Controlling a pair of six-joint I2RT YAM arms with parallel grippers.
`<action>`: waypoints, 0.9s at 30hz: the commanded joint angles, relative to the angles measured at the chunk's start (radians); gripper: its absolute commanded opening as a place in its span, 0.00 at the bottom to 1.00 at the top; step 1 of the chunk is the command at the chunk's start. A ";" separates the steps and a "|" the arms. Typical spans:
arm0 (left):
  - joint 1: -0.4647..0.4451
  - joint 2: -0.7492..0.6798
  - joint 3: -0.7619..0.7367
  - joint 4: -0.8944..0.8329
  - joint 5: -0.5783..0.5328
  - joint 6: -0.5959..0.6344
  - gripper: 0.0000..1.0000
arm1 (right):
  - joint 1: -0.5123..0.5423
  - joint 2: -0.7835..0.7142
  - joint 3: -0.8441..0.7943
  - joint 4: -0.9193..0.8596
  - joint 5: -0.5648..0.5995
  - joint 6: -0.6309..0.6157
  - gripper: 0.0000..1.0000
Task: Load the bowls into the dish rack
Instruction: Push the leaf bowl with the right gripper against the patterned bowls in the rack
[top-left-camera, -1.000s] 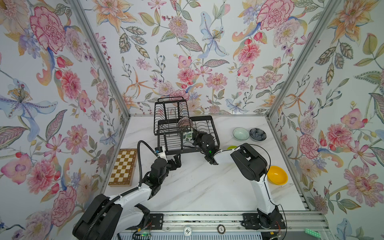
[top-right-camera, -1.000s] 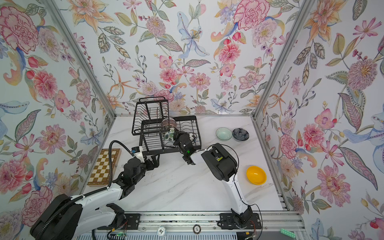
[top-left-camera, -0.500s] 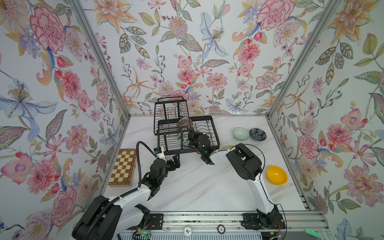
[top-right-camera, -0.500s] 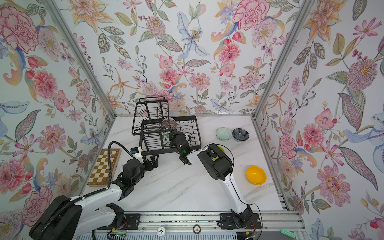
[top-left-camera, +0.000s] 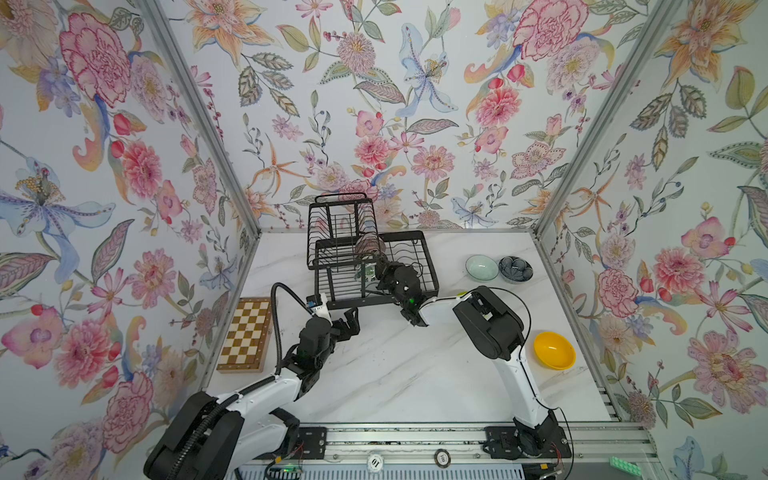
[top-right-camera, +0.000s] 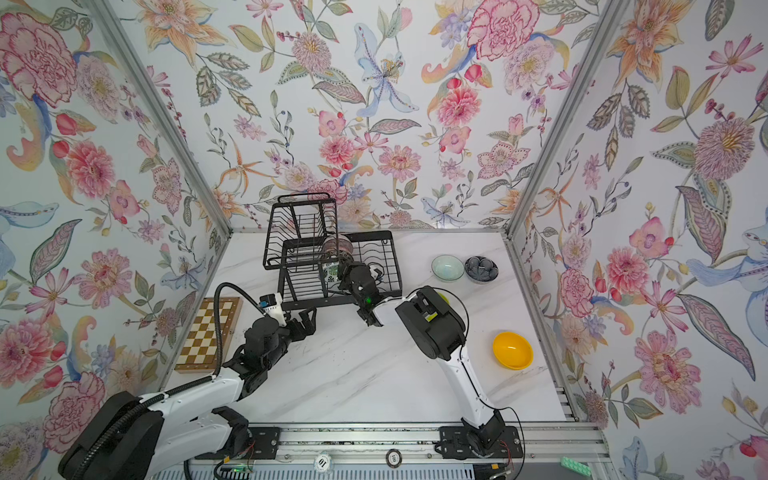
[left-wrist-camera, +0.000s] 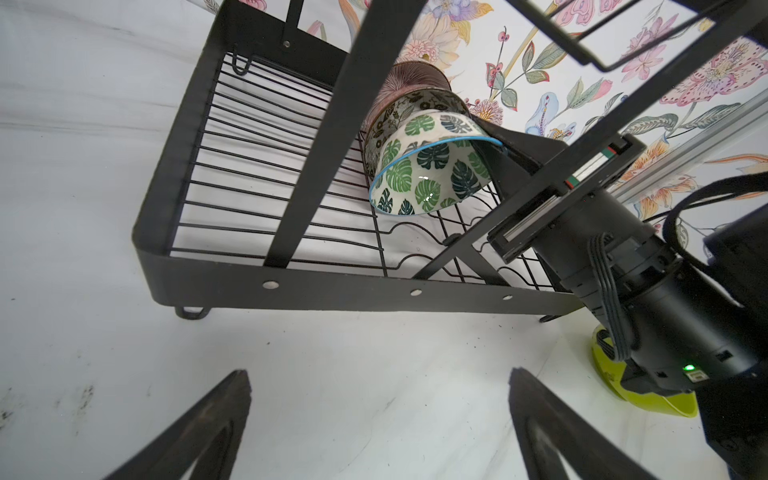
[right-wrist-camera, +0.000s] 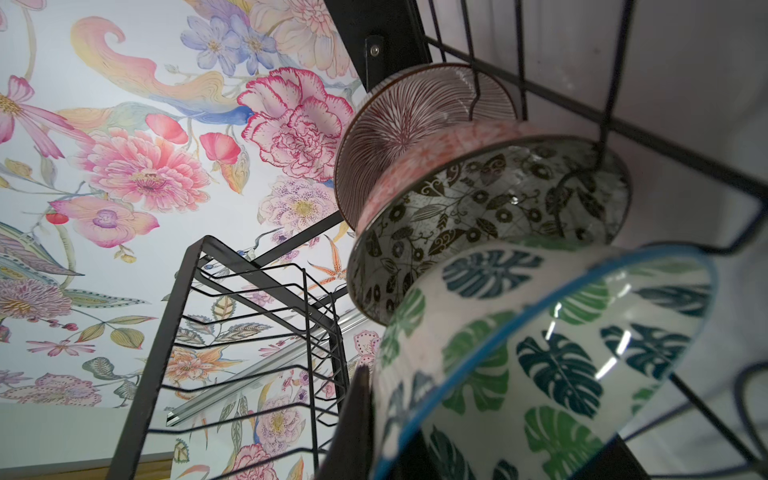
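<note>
Three walls close in the spot: back wall (top-left-camera: 395, 104), left wall (top-left-camera: 83, 166), right wall (top-left-camera: 685, 166). All have flower wallpaper w/ big pink, orange & blue blooms + green leaves on a pale bg. A gray metal post (top-left-camera: 200, 116) stands in the back left corner, another post (top-left-camera: 599, 116) in the back right. The tabletop (top-left-camera: 395, 374) is white marble w/ thin gray lines. A few dark specks (left-wrist-camera: 83, 399) show on it in the left wrist view. A metal rail (top-left-camera: 415, 436) runs along the front. A brown & cream chessboard (top-left-camera: 245, 334) lies flat by the left wall. Light is bright & even.

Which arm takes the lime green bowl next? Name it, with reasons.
Right: the lime green bowl lies beside that arm, farther from the open left gripper. The right gripper must first release the green-leaf bowl.
</note>
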 joint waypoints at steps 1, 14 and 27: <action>0.012 -0.021 -0.038 -0.002 -0.005 -0.010 0.99 | -0.014 -0.026 -0.008 -0.143 -0.007 0.142 0.00; 0.014 -0.041 -0.033 -0.013 -0.008 -0.017 0.99 | -0.017 -0.057 -0.056 -0.213 -0.042 0.192 0.05; 0.014 -0.054 -0.039 -0.019 -0.010 -0.025 0.99 | -0.017 -0.052 -0.030 -0.259 -0.080 0.219 0.12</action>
